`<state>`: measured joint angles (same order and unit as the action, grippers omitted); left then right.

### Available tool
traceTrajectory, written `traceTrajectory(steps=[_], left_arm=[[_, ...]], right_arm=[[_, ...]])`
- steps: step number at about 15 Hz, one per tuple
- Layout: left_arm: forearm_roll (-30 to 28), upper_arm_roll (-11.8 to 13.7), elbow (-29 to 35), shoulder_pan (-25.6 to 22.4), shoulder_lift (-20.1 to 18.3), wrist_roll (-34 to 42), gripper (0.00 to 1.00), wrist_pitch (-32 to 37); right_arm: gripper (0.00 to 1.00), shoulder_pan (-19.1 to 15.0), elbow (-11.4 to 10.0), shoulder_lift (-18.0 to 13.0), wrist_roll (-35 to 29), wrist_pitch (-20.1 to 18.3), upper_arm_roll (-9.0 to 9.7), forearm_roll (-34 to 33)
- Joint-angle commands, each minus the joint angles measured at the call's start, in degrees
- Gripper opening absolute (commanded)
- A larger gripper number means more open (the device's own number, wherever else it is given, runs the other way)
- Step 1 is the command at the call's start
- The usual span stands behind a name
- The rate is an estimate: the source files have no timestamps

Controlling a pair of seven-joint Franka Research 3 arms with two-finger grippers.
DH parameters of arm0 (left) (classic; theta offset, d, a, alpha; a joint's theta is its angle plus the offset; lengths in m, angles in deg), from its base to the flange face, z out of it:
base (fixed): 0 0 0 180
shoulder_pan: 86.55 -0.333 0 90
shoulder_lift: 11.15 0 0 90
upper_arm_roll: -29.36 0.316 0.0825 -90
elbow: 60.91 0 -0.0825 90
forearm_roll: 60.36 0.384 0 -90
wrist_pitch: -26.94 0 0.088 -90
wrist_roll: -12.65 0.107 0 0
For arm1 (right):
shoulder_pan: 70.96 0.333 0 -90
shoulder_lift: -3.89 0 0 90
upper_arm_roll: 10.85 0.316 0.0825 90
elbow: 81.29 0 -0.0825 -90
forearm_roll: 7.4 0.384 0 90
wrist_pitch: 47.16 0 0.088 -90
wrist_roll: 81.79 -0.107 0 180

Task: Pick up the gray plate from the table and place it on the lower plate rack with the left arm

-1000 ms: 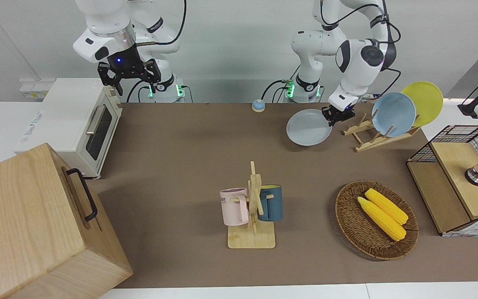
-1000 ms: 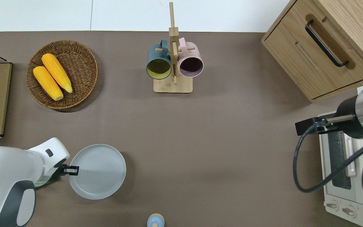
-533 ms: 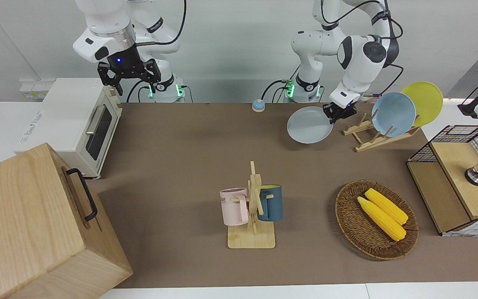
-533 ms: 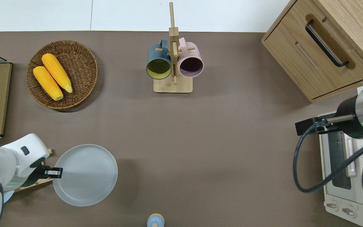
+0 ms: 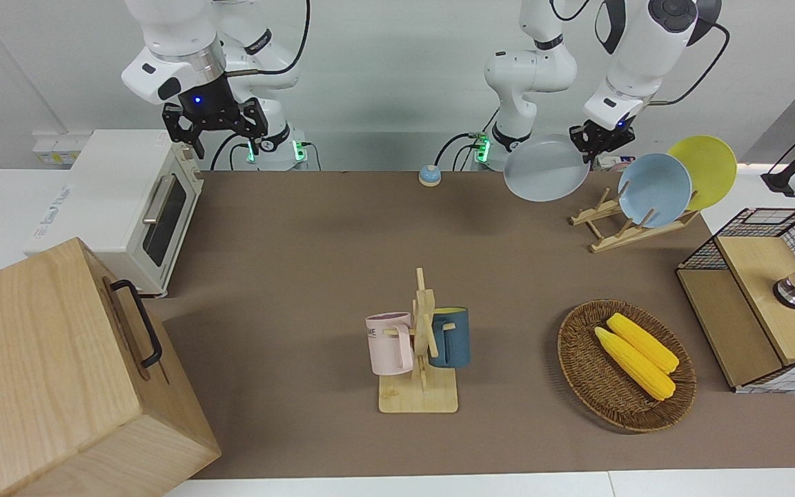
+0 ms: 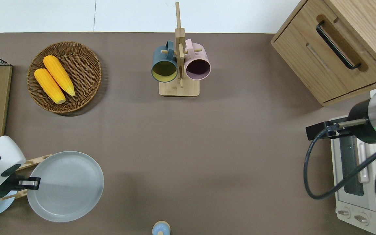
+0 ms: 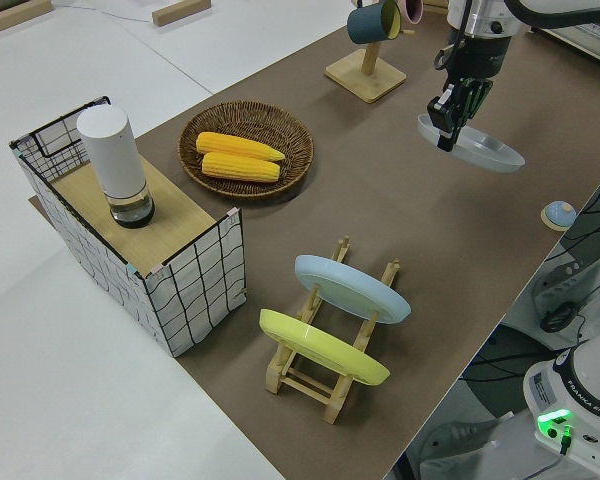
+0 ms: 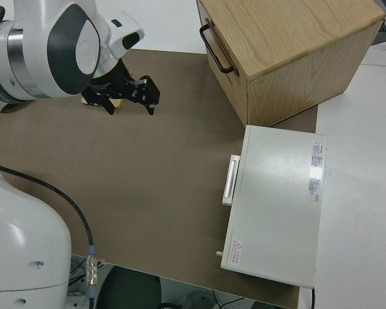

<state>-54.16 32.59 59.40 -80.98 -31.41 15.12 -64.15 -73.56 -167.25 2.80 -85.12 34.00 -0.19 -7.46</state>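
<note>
The gray plate [image 5: 544, 169] [image 6: 67, 186] [image 7: 480, 148] hangs in the air, roughly level, held at its rim. My left gripper [image 5: 601, 138] [image 6: 33, 182] [image 7: 446, 122] is shut on that rim. Seen from overhead, the plate is over the table right beside the lower plate rack [image 5: 597, 215] [image 6: 35, 160] [image 7: 345, 255] and overlaps the ends of its rails. The rack's free pegs face the plate. A light-blue plate [image 5: 654, 190] and a yellow plate [image 5: 707, 169] lean in the rack's slots toward the left arm's end of the table. My right gripper [image 5: 217, 128] [image 8: 130, 103] is parked and open.
A mug tree [image 5: 419, 345] with a pink and a blue mug stands mid-table. A wicker basket [image 5: 580, 366] holds two corn cobs. A wire-and-wood shelf [image 5: 756, 297], a toaster oven [image 5: 128, 207], a wooden cabinet [image 5: 59, 373] and a small blue bell [image 5: 429, 175] stand around the table's edges.
The left gripper has lifted the gray plate well above the table and carried it toward the rack at the left arm's end. The right arm has not moved.
</note>
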Motion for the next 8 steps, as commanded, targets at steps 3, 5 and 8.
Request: traceTrajectory(steps=[3, 5, 8], left_arm=[[8.56, -0.24, -4.2, 0.32, 0.22, -7.47, 0.0, 6.35], [10.67, -0.15, -5.43, 0.23, 0.22, -9.48, 0.0, 7.85], [18.39, -0.76, -5.87, 0.4, 0.22, -15.36, 0.0, 9.43]], right_arm=[[0.987, -0.56, 0.35, -0.14, -0.01, -0.74, 0.33, 0.59], [0.987, -0.56, 0.35, -0.14, -0.01, -0.74, 0.33, 0.59], [0.987, -0.56, 0.35, -0.14, 0.08, -0.74, 0.33, 0.59]])
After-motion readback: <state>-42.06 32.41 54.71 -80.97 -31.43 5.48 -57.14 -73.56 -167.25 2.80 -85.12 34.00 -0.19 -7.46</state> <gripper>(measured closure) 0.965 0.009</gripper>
